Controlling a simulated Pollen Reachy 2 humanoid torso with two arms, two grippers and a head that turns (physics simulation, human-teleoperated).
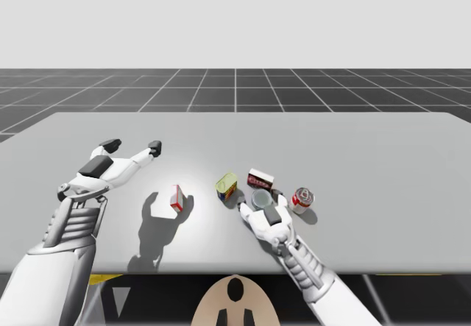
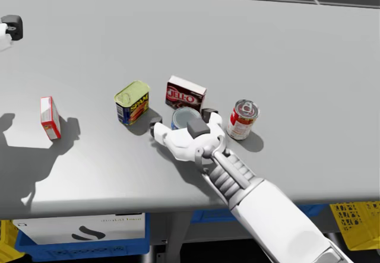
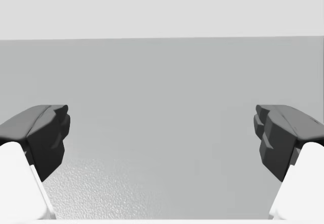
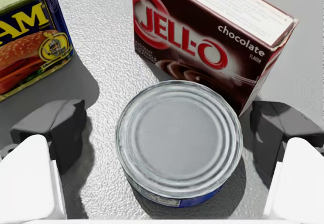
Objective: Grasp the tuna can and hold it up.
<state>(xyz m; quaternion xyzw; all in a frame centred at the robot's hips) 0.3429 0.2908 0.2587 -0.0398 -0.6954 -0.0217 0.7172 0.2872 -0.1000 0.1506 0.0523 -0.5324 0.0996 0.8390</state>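
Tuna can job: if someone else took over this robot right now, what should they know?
Right gripper: open, straddling the tuna can, a finger on each side, neither touching it.
Left gripper: open, over bare table, far from the things.
Tuna can: upright on the table, brown box just behind, yellow-topped tin and red can either side.
Done: the approach. Left: close on the can, lift, hold it up; mind the box beside one finger.

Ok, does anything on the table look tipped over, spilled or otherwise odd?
Nothing stands out. The tuna can sits flat between my right gripper's open fingers, with the brown box standing just beyond it.
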